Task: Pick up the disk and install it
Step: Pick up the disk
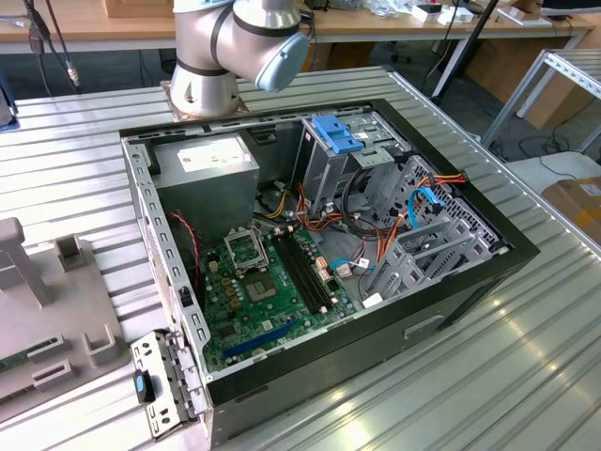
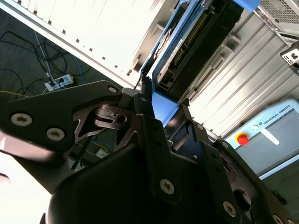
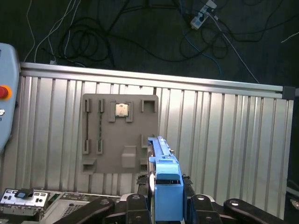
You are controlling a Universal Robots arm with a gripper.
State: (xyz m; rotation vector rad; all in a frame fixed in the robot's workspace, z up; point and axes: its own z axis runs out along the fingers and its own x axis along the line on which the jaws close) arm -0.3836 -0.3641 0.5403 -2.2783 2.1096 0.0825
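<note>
First wrist view: our gripper (image 3: 167,205) clamps the disk (image 3: 163,163) aloft; installing, we judge, demands squaring it to the cage (image 1: 329,169).

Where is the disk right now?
The disk sits clamped between the jaws of the gripper in the first wrist view, poised above the ribbed metal table, just beside the grey fixture plate.

1. Disk (image 3: 163,163): bright blue carrier.
2. Gripper (image 3: 167,196): black.
3. Table (image 3: 224,140): silver, ribbed in stripes.
4. Tray (image 3: 121,130): plain grey.
5. Board (image 1: 272,291): green (with black slots).
6. Button (image 3: 3,92): red, on pale grey.
7. Case (image 1: 526,249): black rim.
8. Cage (image 1: 329,174): grey, blue top.
</note>
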